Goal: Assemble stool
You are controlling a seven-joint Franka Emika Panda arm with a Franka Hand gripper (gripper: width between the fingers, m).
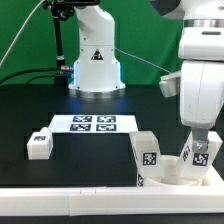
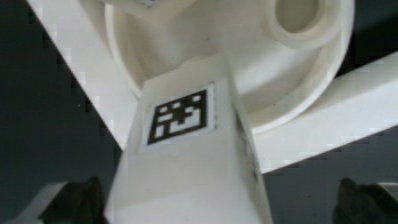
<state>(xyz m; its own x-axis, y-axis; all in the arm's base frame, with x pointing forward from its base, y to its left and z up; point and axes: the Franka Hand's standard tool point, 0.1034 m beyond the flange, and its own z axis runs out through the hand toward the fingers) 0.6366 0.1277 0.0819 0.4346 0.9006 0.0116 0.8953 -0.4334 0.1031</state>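
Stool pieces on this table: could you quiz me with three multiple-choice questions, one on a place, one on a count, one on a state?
1. The lone leg lies: A) on the seat; B) at the exterior view's left of the marker board; C) behind the robot.
2. Tags on that board: A) two; B) four; C) six.
3. The gripper's fingers are: A) spread either side of a second leg; B) pressed together; C) holding the seat.
Answers: B, it sits alone there; B, four squares show; A, the wrist view shows gaps beside that leg.
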